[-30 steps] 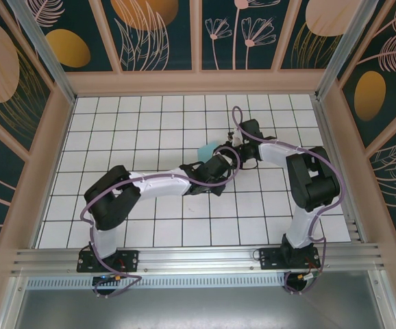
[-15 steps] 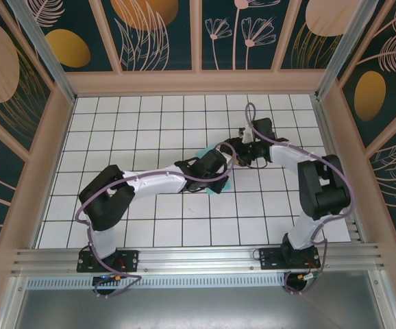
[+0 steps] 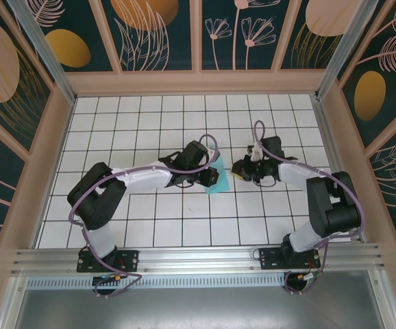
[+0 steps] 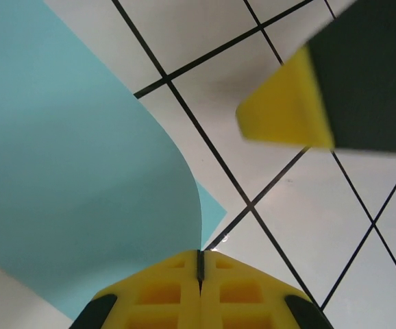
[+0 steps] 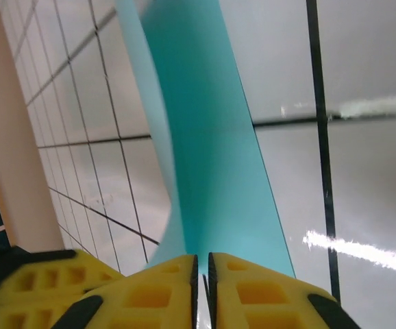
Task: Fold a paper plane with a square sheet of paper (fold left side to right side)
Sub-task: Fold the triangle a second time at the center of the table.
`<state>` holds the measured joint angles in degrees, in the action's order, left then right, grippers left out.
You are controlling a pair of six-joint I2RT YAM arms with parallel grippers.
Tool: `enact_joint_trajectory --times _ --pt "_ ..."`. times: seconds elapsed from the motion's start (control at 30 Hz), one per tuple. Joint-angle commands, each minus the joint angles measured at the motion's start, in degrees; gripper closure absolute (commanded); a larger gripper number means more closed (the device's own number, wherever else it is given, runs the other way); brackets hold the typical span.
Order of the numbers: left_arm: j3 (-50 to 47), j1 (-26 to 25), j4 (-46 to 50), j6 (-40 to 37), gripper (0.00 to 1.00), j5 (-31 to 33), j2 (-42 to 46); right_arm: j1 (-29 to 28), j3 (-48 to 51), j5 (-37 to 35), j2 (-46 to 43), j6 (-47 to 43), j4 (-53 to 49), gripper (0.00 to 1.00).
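The square sheet of paper (image 3: 220, 182) is light turquoise and lies near the middle of the tiled table, partly under the left arm. In the left wrist view the sheet (image 4: 81, 171) curls upward from the table, and my left gripper (image 4: 199, 255) is shut on its edge. My left gripper (image 3: 209, 174) sits over the sheet's left part. My right gripper (image 3: 236, 169) is just to the right of the sheet. In the right wrist view its jaws (image 5: 199, 259) are almost shut near the raised band of paper (image 5: 212, 157).
White grid tiles (image 3: 150, 123) cover the table, with wooden walls (image 3: 198, 82) at the back and both sides. A yellow fingertip (image 4: 287, 110) of the right gripper hangs close above the tiles in the left wrist view. The other gripper's yellow finger (image 5: 20, 281) shows at the right wrist view's lower left.
The left gripper has barely moved and the right gripper has swung nearer. The paper has stayed about where it was. The right jaws have almost closed.
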<state>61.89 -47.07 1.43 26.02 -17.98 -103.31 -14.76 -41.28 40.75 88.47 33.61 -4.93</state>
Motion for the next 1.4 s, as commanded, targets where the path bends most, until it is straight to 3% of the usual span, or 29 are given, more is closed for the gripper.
enact_joint_trajectory --times 0.0,0.17,0.53,1.37 --pt "-1.0 0.7 -2.6 1.3 1.00 -2.8 1.3 -2.4 1.6 -0.7 1.5 2.0 4.2 0.87" --pt "-1.2 1.2 -2.2 1.1 1.00 -2.0 1.2 -5.7 -0.1 -4.8 5.0 1.6 3.0 0.87" --pt "0.4 2.6 3.5 -1.9 0.98 2.0 -0.9 -6.9 -1.2 -9.9 8.7 -1.5 -2.4 0.87" --pt "5.8 3.5 9.0 -7.3 0.94 11.6 -6.1 -7.8 -1.2 -10.3 9.3 -1.9 -2.8 0.86"
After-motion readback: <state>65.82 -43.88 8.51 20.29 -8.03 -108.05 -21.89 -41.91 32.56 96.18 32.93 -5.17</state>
